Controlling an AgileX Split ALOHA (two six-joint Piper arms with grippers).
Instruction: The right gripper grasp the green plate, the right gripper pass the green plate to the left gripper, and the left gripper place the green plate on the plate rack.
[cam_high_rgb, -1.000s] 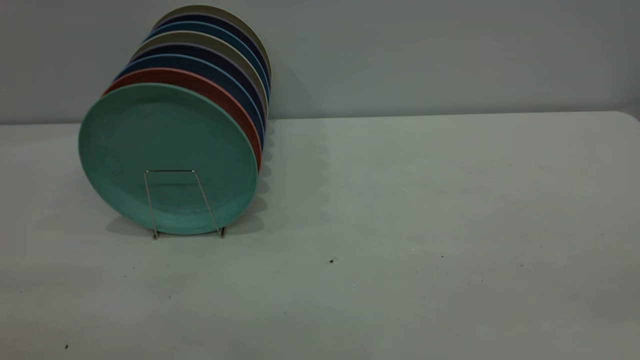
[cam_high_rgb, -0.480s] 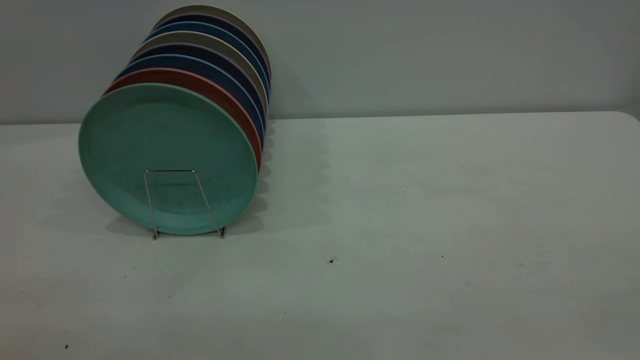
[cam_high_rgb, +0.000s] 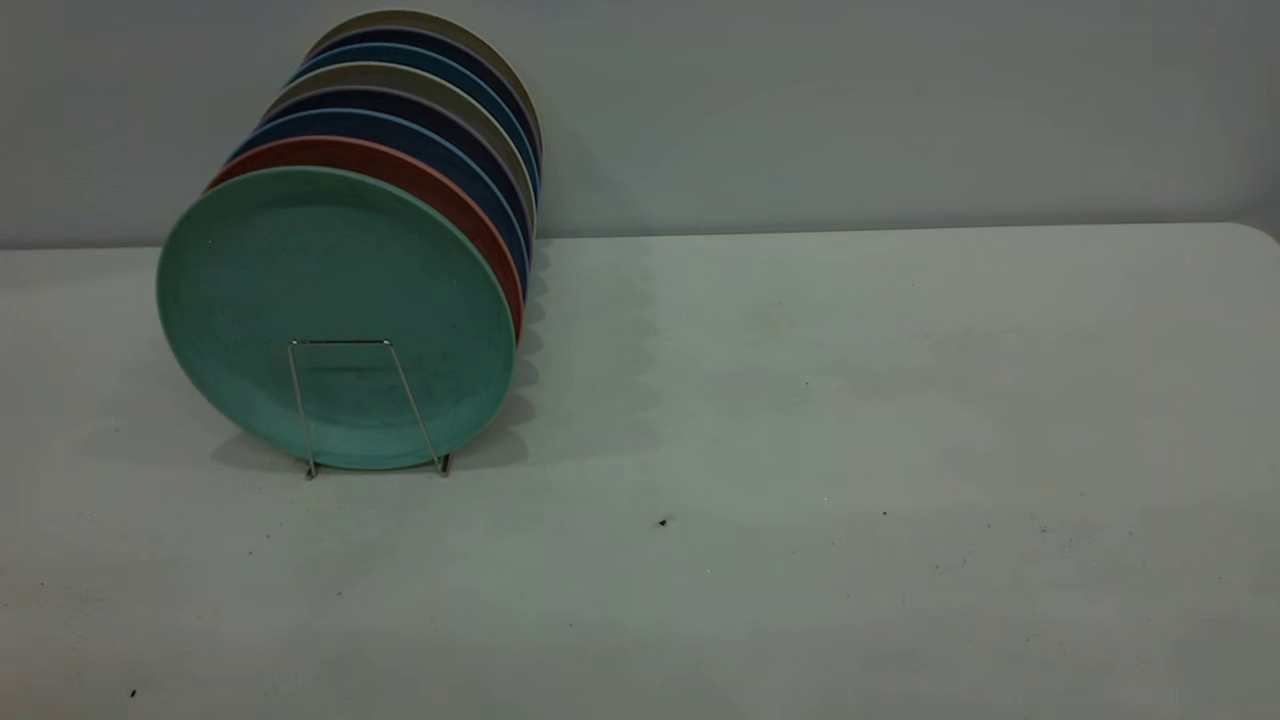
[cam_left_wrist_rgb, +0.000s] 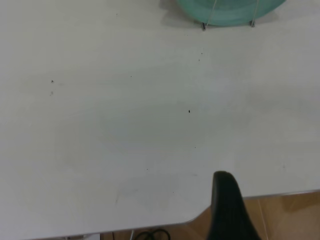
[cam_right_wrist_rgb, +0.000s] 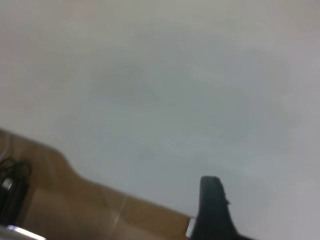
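Nothing has moved across the last second in the exterior view: the plates, the rack and the bare tabletop sit exactly as they did, and neither arm has entered that view. At the left of the table the green plate stands on edge at the front of a row of upright plates, leaning back against the salmon-pink plate, with the dark blue plates and paler ones ranked behind it. The front loop of the plate rack crosses the green plate's lower face, its feet on the white table. That stillness suggests the placing is done and the task is at or very near its end. The left gripper hangs over the near edge of the table, well apart from the rack, whose front feet and the plate's lower rim show at the far side of its wrist view; only one dark finger is visible, holding nothing, so whether it is spread or closed cannot be told. Further right the table is bare apart from a few dark specks. The right gripper likewise sits at the table's near edge over empty surface, one finger in sight, empty, its opening impossible to judge.
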